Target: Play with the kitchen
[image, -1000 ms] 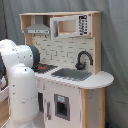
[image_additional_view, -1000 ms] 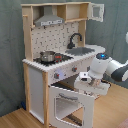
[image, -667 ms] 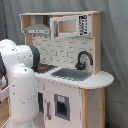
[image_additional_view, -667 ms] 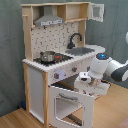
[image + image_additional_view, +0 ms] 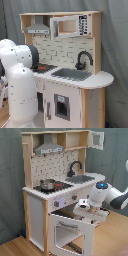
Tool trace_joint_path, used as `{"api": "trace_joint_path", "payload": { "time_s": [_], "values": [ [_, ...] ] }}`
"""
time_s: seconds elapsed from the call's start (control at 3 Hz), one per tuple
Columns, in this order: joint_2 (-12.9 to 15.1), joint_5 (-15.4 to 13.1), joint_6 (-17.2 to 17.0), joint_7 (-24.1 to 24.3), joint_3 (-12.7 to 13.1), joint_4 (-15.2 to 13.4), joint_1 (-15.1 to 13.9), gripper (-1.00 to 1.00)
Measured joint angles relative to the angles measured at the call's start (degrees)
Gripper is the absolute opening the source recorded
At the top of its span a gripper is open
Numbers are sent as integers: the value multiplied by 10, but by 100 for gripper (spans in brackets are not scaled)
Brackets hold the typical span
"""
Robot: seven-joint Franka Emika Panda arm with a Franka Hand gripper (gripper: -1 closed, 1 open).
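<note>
**Desk:** Where are you sitting right now?

**Me:** I'm holding the arm (image 5: 112, 197) in front of the kitchen (image 5: 55, 188), low down, by the oven. The kitchen is standing on the wood floor against the grey curtain. In the second exterior view the oven door (image 5: 70, 230) is hanging open, tilted outward, and the gripper (image 5: 86, 209) is hovering just above its top edge, under the knobs (image 5: 66, 201).

**Desk:** Is it gripping the door?

**Me:** I can't tell. The wrist is blocking the fingers, so I'm not calling them spread or closed, and I can't see contact with the door either.

**Desk:** And the other camera?

**Me:** In the first exterior view the arm's white body is filling the first exterior view's left and hiding the oven. I'm seeing the faucet (image 5: 83, 59), the sink (image 5: 71, 74) and part of the stove, all untouched.

**Desk:** So which step?

**Me:** I'm judging it as working the oven door. Next I'm either pushing it shut or reaching inside. Either way I need a slow move along the door's hinge arc, keeping the wrist clear of the counter edge above.
</note>
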Motion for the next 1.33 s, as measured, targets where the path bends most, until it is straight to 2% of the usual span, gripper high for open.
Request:
{"api": "trace_joint_path", "payload": {
  "time_s": [0.33, 1.33],
  "values": [
    [-19, -37, -39, 31, -1, 8, -5, 100],
    [-96, -116, -183, 33, 2, 60, 2, 100]
  ]
}}
